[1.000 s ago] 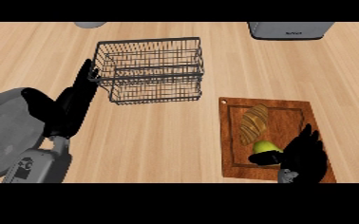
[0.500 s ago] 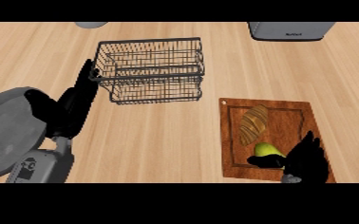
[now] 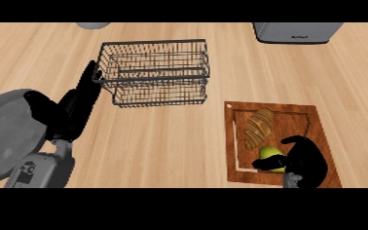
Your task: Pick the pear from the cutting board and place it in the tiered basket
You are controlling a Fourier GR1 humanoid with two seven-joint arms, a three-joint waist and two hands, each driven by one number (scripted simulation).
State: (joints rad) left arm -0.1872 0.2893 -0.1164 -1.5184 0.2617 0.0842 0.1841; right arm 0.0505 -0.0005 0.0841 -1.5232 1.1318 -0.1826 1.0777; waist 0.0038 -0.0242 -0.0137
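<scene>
Two black hands show in the head view, and only the right hand (image 3: 305,161) is at the work. Its fingers curve over the near right part of the cutting board (image 3: 305,114), arched from above, with the thumb (image 3: 267,163) reaching left along the lower side of the pear (image 3: 269,152). The thumb touches the fruit or lies just beside it; the curled fingers sit against its right side, so the hand is partly closed about the pear, though whether the fruit is truly pinched cannot be told. The pear, yellow-green, lies on the board's near half, still resting on the wood. Just beyond it, toward the board's middle, lies a brown loaf of bread (image 3: 259,127), tilted, close to the pear's top.

Out from there, the board sits at the counter's (image 3: 173,146) right side, a dark wooden slab with a groove around its edge. To its left and farther away stands the tiered basket (image 3: 155,78), a dark wire frame, well apart from the pear.

The left hand (image 3: 81,102) rests at the view's left, open, fingers straight and pointing away, their tips just beside the basket's left edge, holding nothing. At the far edge a grey appliance (image 3: 298,31) shows at the right, and part of a pale round object (image 3: 93,25) at the left.
</scene>
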